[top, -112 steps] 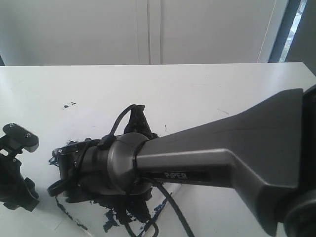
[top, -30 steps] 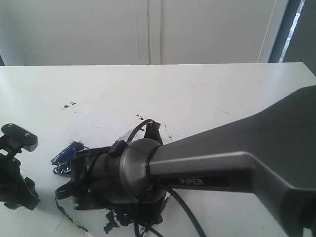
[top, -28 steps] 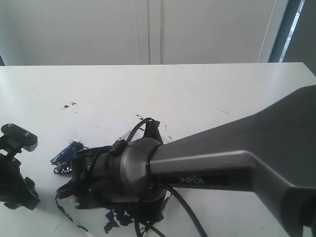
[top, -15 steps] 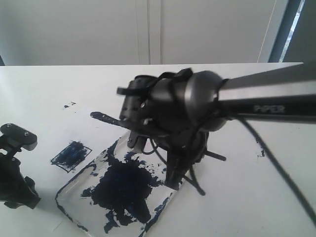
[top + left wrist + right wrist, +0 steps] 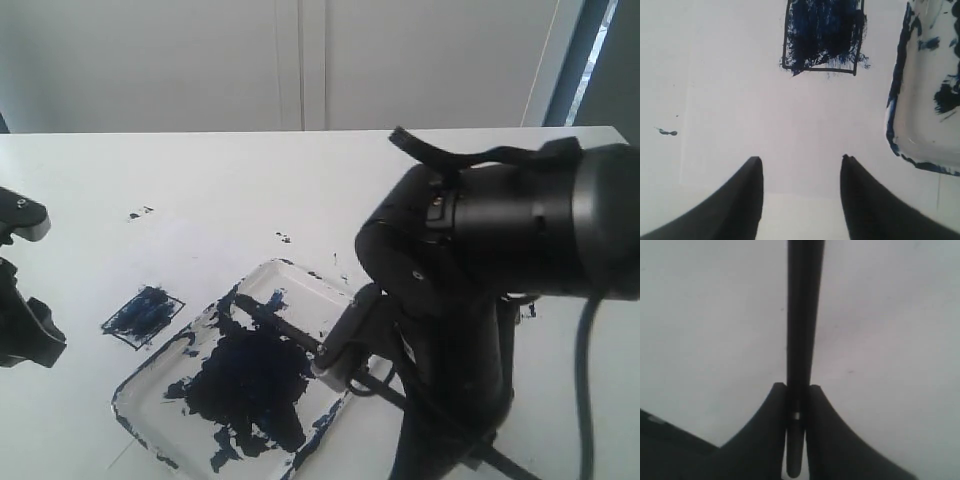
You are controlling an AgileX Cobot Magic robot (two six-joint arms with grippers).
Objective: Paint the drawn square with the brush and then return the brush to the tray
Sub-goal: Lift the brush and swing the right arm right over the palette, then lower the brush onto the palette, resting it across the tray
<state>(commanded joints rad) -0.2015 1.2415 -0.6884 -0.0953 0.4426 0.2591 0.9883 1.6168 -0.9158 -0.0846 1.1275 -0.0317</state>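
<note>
you have two hands in view, one brush, one tray and one drawn square. your right hand (image 5: 798,390) is clamped tight on the brush (image 5: 285,325), both fingers pressed against the black shaft with no gap showing. the brush reaches out from that hand at a slant over the tray (image 5: 132,402), its dark tip above the far side of the one big navy paint blot (image 5: 250,375). you cannot tell whether the tip touches the tray.

your left hand (image 5: 800,159) has its two fingers spread wide apart and nothing between them. it hangs above bare white surface (image 5: 450,180), near the drawn square (image 5: 822,35) and beside one rounded corner of the tray.

the drawn square lies on the surface just left of the tray in the exterior view, apart from it. its inside is streaked dark blue almost all over, with a thin pale strip along one edge and a few strokes running past the black outline.

beyond the tray, two small clusters of paint specks (image 5: 140,212) mark the surface, well apart from each other.
</note>
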